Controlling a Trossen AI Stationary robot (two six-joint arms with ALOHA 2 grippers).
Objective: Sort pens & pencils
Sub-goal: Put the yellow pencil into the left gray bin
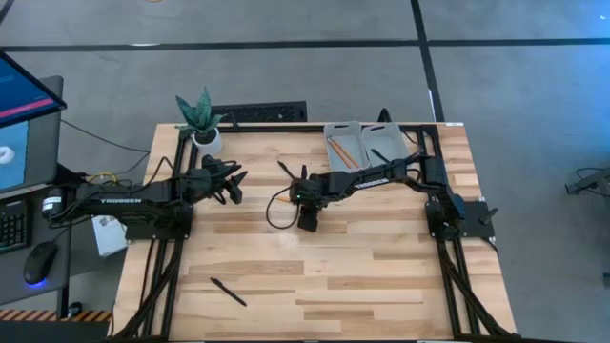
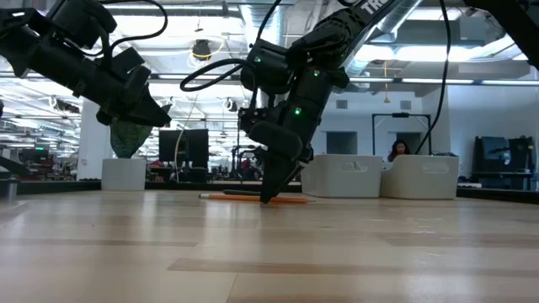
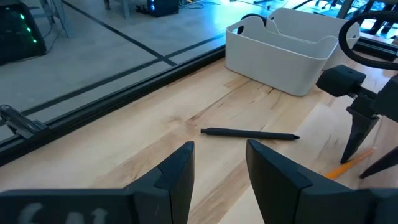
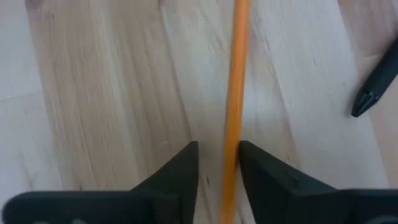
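An orange pencil (image 4: 236, 74) lies flat on the wooden table (image 1: 381, 257) near its middle. My right gripper (image 4: 219, 146) (image 1: 308, 221) stands over the pencil, pointing steeply down, open only a little, one finger on each side of it. Its fingertips are down at the tabletop (image 2: 271, 198). One black pen (image 3: 249, 132) (image 1: 284, 170) lies just beyond the pencil, toward the far edge. Another pen (image 1: 229, 292) lies near the front left. My left gripper (image 3: 221, 155) (image 1: 233, 183) hovers open above the table's far left, holding nothing. My right gripper comes from above, its fingers straddling the pencil's shaft (image 4: 231, 146) across its length. One finger (image 4: 249, 155) lies against the pencil's side, and a narrow gap shows between the pencil and the other finger (image 4: 189, 158). The pencil lies flat on the table.
Two pale bins stand at the far edge: one (image 1: 329, 129) holds orange pencils, the other (image 1: 393, 127) a black pen. A potted plant (image 1: 202, 119) stands at the far left corner. Bare wood stretches across the table's near half.
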